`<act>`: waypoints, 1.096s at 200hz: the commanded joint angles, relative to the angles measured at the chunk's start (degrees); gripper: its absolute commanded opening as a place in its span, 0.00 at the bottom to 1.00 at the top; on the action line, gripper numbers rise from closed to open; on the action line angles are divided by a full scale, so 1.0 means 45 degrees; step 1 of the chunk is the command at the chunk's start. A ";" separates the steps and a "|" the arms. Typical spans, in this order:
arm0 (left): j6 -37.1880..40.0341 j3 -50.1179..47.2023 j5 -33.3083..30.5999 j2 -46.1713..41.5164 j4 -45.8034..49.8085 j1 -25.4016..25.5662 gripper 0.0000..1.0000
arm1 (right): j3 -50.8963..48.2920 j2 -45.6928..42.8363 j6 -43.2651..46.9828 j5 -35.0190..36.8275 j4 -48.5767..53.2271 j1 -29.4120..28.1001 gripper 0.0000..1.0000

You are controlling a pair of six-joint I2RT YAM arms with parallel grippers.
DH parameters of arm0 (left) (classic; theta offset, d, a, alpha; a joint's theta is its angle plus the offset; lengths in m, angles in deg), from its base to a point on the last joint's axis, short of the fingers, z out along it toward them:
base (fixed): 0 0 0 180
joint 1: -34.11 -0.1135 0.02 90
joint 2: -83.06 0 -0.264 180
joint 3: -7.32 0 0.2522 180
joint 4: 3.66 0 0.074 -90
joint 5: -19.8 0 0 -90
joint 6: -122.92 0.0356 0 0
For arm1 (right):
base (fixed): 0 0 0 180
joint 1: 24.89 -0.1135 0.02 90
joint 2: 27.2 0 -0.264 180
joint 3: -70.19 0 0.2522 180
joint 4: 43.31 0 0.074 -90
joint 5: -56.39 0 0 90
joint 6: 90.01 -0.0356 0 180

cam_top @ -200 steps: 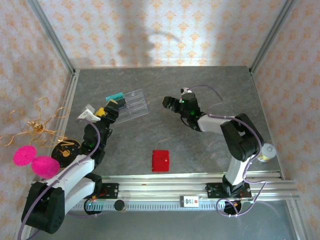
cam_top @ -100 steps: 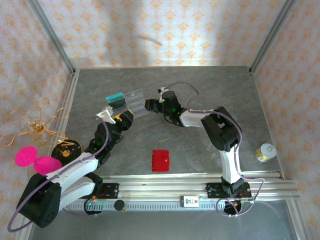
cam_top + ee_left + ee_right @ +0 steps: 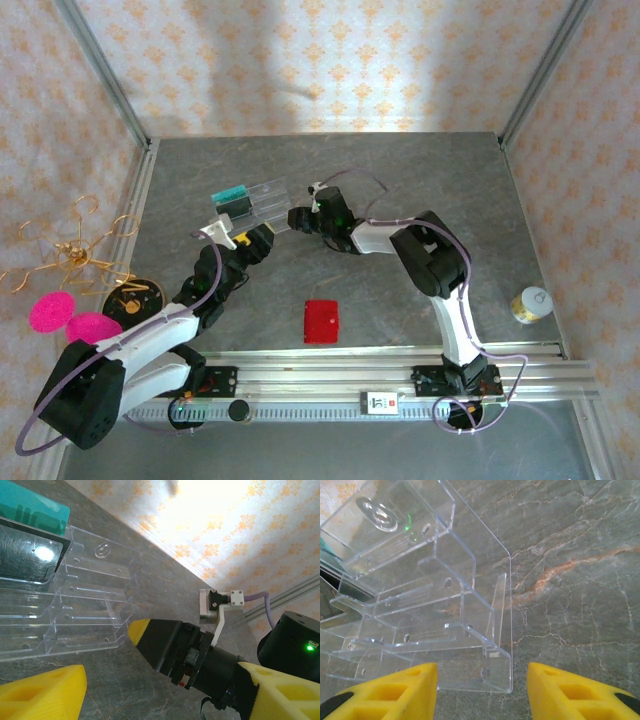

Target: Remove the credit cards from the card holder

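A small red case lies shut on the table near the front rail, well apart from both arms. The credit cards are in the card holder, the clear tray. My left gripper [image 3: 258,238] [image 3: 160,680] is open just in front of the clear tray [image 3: 262,200] [image 3: 75,605] with nothing between its yellow fingers [image 3: 42,690]. My right gripper [image 3: 297,218] [image 3: 482,680] stands open at the tray's right end, with the tray's corner [image 3: 495,670] between its fingers. Its black, yellow-tipped finger [image 3: 165,640] shows in the left wrist view.
A teal card [image 3: 229,192] [image 3: 30,510] and a black card [image 3: 25,555] sit in the tray's left end. A gold wire stand [image 3: 70,255], pink balls [image 3: 65,322] and a black disc [image 3: 135,298] lie at the left. A small can [image 3: 530,303] stands at the right.
My right gripper has swung left to the tray's right end and its jaws have narrowed. My left gripper has moved forward and right along the tray's near side.
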 commanded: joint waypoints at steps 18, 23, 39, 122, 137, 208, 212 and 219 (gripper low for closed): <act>0.0343 0.0390 0.0285 -0.0162 0.0081 0.0144 0.77 | 0.0576 0.0511 0.0120 0.0081 0.0097 -0.0057 0.47; 0.0325 0.0377 0.0278 -0.0172 0.0085 0.0153 0.77 | 0.0628 0.0560 0.0120 0.0063 0.0097 -0.0057 0.46; 0.0323 0.0349 0.0307 -0.0188 0.0073 0.0173 0.77 | 0.0760 0.0704 0.0045 0.0065 0.0137 -0.0057 0.45; 0.0284 0.0269 0.0570 -0.0168 0.0055 0.0173 0.77 | 0.0524 0.0630 -0.0197 0.0981 0.0642 -0.0135 0.25; 0.0278 0.0286 0.0589 -0.0173 0.0102 0.0173 0.77 | 0.0208 0.0353 -0.0237 0.1452 0.0643 -0.0203 0.23; 0.0187 0.0531 0.0843 -0.0155 0.0382 0.0221 0.78 | -0.1999 -0.1903 -0.0935 0.3960 0.1207 -0.0253 0.16; 0.0187 0.0532 0.0868 -0.0153 0.0399 0.0239 0.77 | -0.2118 -0.2051 -0.1012 0.4204 0.1393 -0.0253 0.16; 0.0187 0.0527 0.0884 -0.0153 0.0421 0.0246 0.78 | -0.2346 -0.2306 -0.1165 0.4592 0.1650 -0.0253 0.16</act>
